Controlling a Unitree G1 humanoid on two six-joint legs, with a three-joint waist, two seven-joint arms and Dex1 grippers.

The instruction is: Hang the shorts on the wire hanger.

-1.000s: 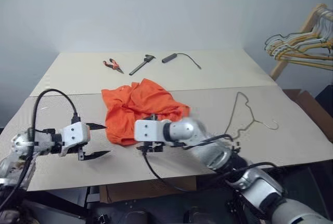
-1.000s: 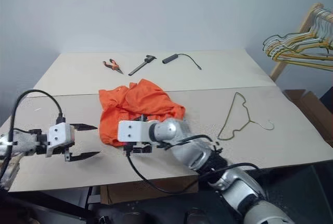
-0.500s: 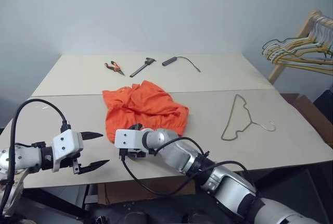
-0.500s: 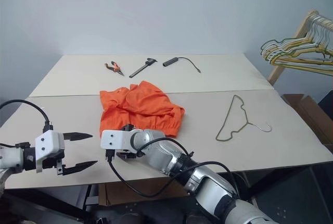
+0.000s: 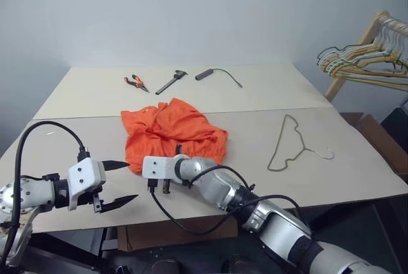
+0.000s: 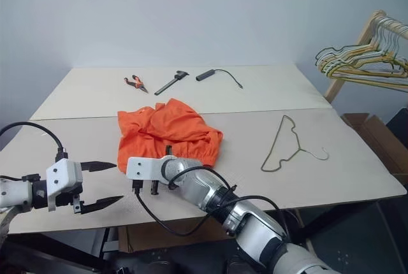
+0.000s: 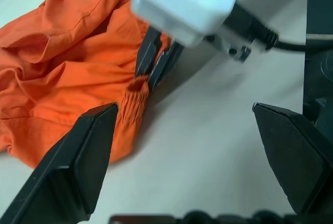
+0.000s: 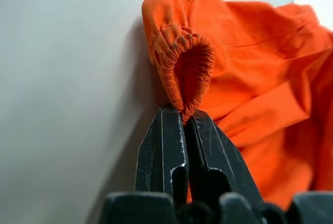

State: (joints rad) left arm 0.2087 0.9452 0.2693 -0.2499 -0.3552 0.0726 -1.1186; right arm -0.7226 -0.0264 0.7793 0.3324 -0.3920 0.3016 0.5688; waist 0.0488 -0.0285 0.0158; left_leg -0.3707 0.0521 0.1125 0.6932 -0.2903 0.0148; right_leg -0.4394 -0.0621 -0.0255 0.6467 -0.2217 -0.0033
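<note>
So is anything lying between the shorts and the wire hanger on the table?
Nothing visible: bare table separates the shorts from the wire hanger. The right gripper is already shut on the waistband.

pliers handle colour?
Orange, on the pliers at the table's far side; clearest in left eye view.

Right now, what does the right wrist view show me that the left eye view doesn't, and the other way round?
Right wrist view: the right hand shut on a loop of the shorts' gathered waistband. Left eye view: the wire hanger lying apart from the cloth, the open left hand, pliers at the far edge, and the hanger rack. Both: the orange shorts on the table.
</note>
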